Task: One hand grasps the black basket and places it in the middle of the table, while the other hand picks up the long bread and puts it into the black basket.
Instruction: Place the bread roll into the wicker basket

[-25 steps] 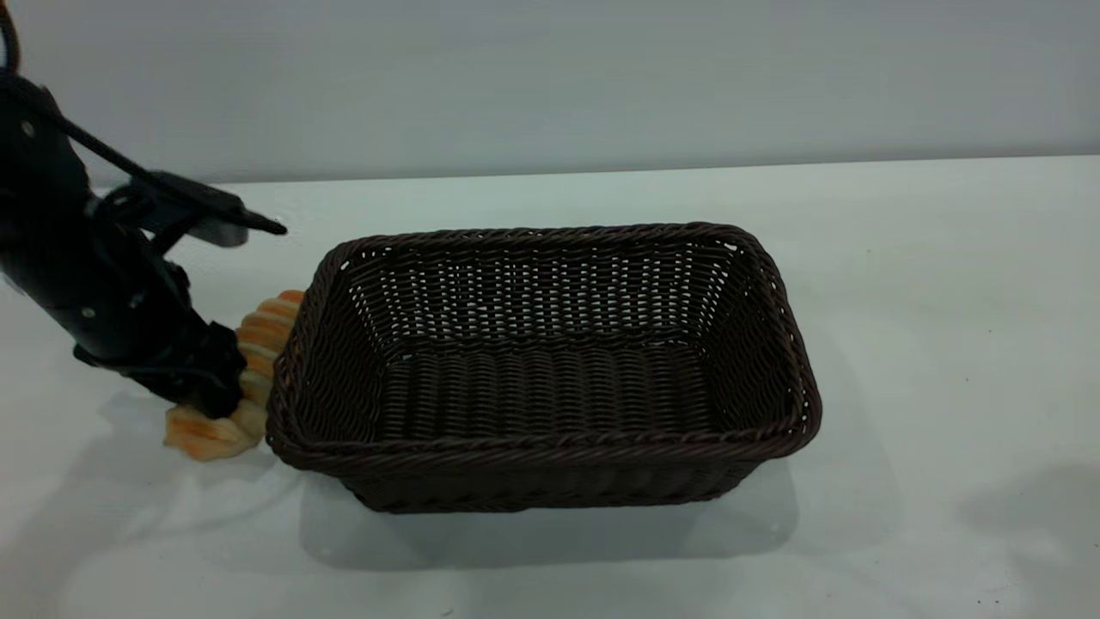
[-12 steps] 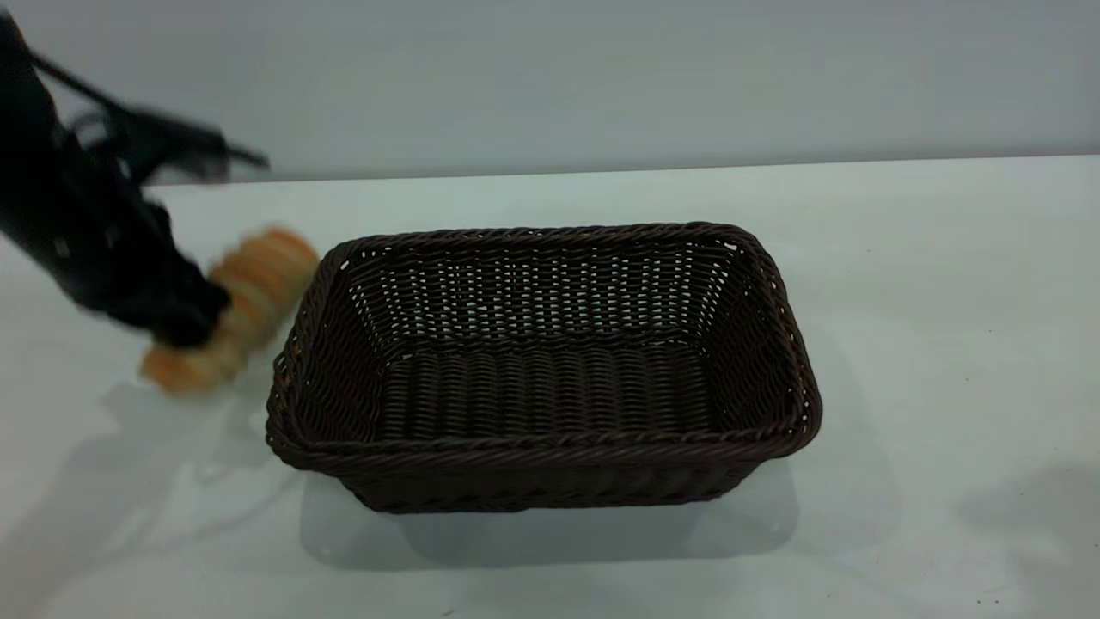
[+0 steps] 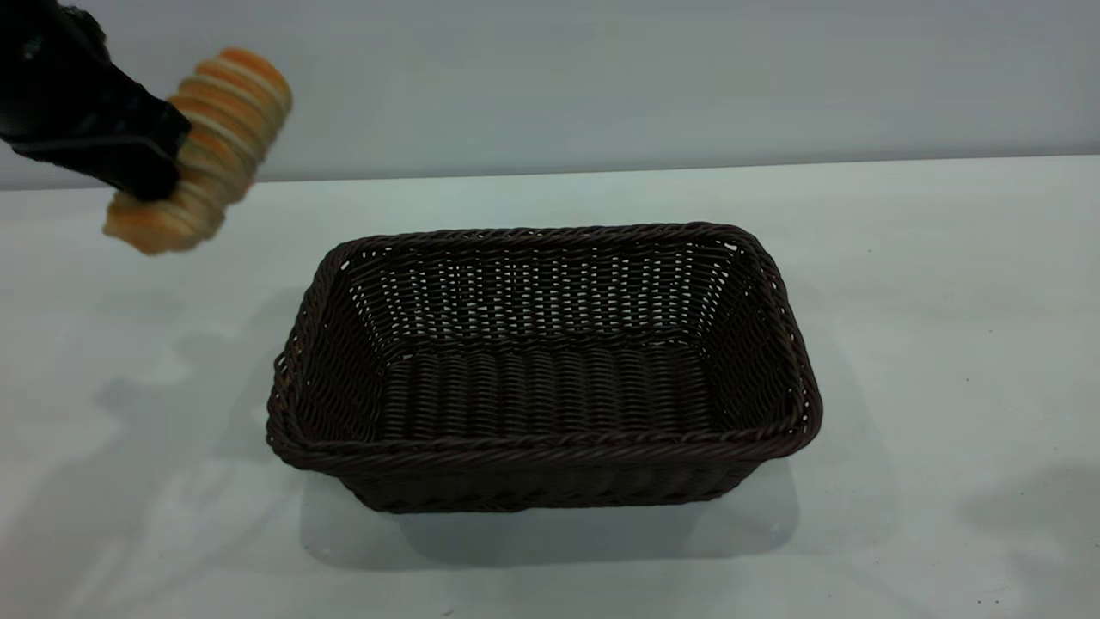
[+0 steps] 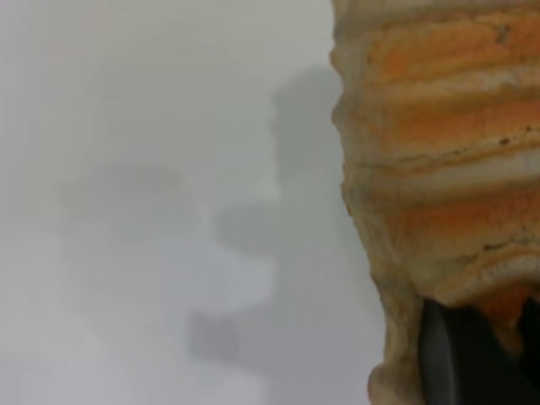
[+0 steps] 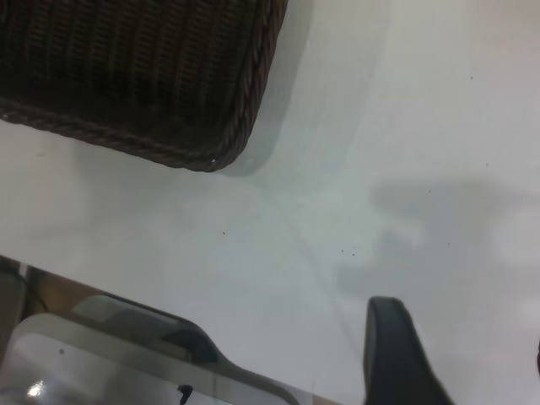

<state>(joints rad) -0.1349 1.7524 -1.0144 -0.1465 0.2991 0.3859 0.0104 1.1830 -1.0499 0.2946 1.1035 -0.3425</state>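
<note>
The long bread [image 3: 202, 142], with orange ridges and cream grooves, hangs tilted in the air at the far left, well above the table [image 3: 945, 301]. My left gripper [image 3: 150, 168] is shut on the bread's middle. In the left wrist view the bread [image 4: 447, 152] fills one side, with a dark finger [image 4: 460, 363] pressed against it. The black basket [image 3: 550, 234] stands empty on the middle of the table, to the right of and below the bread. My right gripper [image 5: 460, 329] is open and empty above bare table beside a corner of the basket [image 5: 135, 67]. It is out of the exterior view.
A grey wall runs behind the table. The right wrist view shows the table's edge with a pale grey housing [image 5: 101, 354] beyond it. Shadows of the arms lie on the table left and right of the basket.
My left gripper has lifted the bread off the table beside the basket's left end, up and slightly left. The basket has not moved.
</note>
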